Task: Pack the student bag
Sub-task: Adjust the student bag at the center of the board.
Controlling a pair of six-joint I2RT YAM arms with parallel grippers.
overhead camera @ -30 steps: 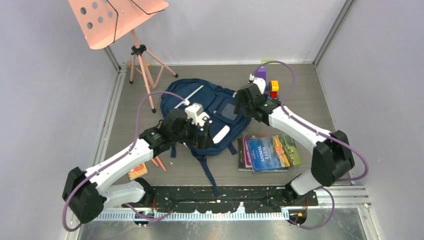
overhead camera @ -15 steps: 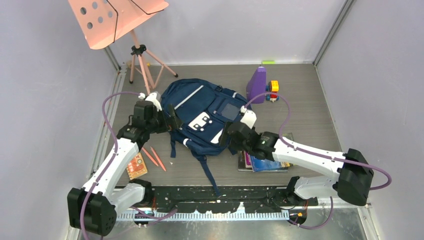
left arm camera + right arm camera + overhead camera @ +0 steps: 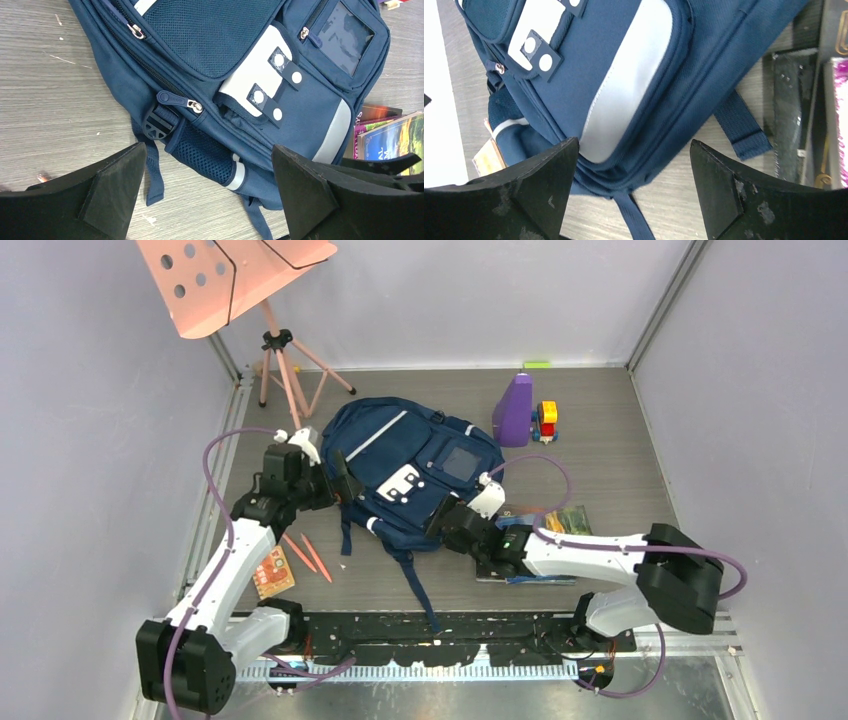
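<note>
Student bag lies flat, looks zipped. Left gripper wide open, empty, bag just ahead of it; right gripper open, empty, bag's lower corner right below. Risk: jaws nip strap or fabric, not zip pull, & drag bag w/o opening it.

The light is bright and even, and it comes from above. On the table the shadows are soft and small, with just a thin dark edge under the student bag. The walls look a little purple. From up high everything is clear, not blurry. Up close the cloth weave is sharp, and the clear pocket window shines a bit. The left gripper and right gripper sit near the lens, dark and flat. The left edge of the right wrist view is washed out white.
</note>
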